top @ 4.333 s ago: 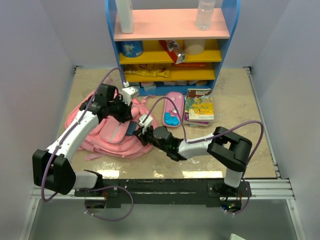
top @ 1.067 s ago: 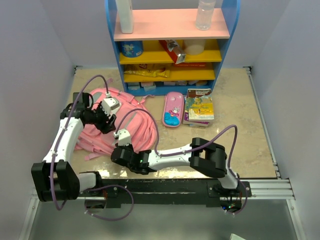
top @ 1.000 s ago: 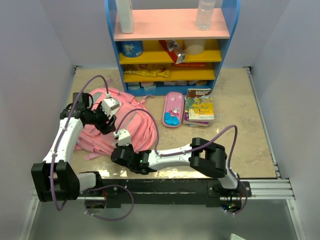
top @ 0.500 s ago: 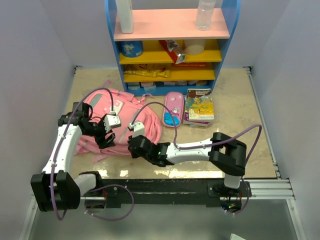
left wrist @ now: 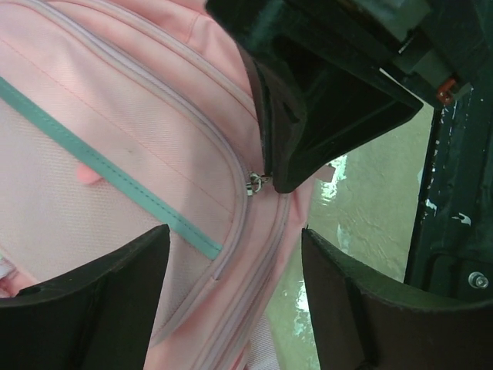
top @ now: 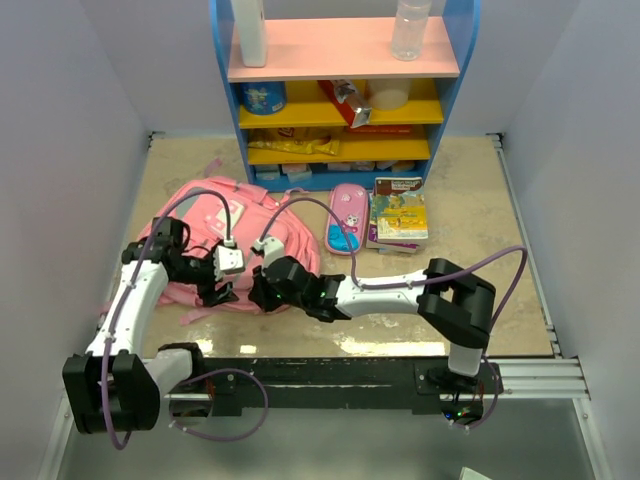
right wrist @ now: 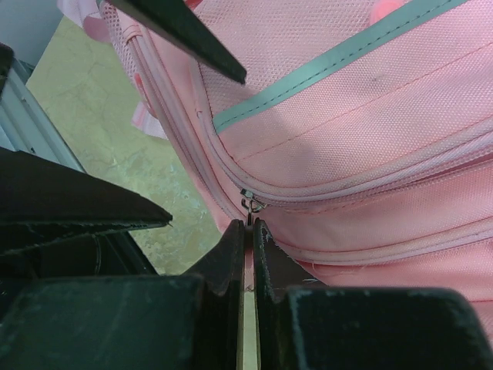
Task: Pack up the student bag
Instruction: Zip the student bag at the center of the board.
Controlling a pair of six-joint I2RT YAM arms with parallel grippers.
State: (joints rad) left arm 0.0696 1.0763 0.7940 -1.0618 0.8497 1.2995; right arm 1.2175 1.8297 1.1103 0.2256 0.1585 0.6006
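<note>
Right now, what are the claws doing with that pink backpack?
Right gripper shut on zip pull. Left gripper open, over the backpack. Backpack lying flat; nothing blocking.

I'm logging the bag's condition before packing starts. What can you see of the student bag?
The student bag is soft pink woven fabric with a teal strip and pink zips. It lies flat on the table before the shelf. The right gripper pinches its zip pull; the left gripper hangs open over it.
</note>
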